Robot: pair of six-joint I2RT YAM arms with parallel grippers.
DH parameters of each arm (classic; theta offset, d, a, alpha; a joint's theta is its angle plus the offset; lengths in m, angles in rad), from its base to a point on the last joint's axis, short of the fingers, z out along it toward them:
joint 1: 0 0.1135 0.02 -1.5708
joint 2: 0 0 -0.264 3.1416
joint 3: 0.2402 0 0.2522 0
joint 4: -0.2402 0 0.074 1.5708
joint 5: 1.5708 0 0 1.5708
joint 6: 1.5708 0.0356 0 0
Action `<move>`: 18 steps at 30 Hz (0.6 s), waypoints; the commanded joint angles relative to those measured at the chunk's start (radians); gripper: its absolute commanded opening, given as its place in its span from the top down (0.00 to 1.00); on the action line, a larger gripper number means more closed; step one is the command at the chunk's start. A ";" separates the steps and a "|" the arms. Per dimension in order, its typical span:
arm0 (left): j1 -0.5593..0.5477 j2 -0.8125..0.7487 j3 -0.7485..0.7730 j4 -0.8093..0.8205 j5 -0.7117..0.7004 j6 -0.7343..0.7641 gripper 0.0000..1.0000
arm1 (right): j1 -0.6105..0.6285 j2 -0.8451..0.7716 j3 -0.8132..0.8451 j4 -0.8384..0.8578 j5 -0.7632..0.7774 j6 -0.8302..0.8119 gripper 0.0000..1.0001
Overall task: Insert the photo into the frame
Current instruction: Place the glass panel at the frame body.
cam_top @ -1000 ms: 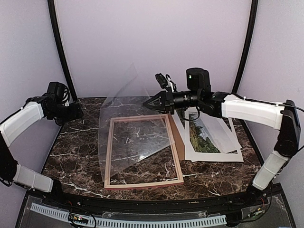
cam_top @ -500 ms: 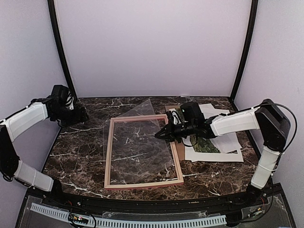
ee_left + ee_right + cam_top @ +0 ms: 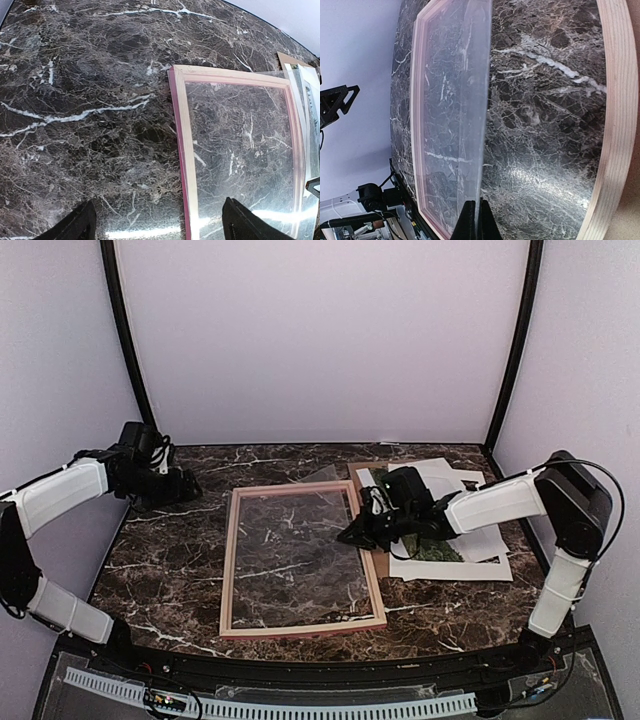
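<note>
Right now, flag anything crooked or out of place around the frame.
The clear sheet pinched in the right gripper lies askew over the frame. One corner juts past the far rail, so it is not seated within the rails. Nothing looks damaged or spilled.

A clear sheet (image 3: 295,540) lies low over the dark marble worktop (image 3: 170,560); to its right, a white mat (image 3: 490,545) overlaps a brown backing board (image 3: 377,558)

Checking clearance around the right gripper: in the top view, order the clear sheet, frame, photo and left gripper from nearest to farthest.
1. Clear sheet, pinched by the right gripper.
2. Frame, right rail just beside it.
3. Photo, lying farther right.
4. Left gripper, far left.
</note>
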 commanded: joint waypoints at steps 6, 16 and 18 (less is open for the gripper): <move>-0.075 0.037 -0.004 0.044 0.028 -0.010 0.03 | 0.023 -0.063 -0.050 0.005 0.078 -0.004 1.00; -0.094 0.064 0.001 0.046 0.037 -0.017 0.02 | 0.035 -0.064 -0.051 0.004 0.093 0.009 1.00; -0.097 0.064 -0.002 0.050 0.037 -0.020 0.01 | 0.040 -0.065 -0.048 0.002 0.097 0.010 1.00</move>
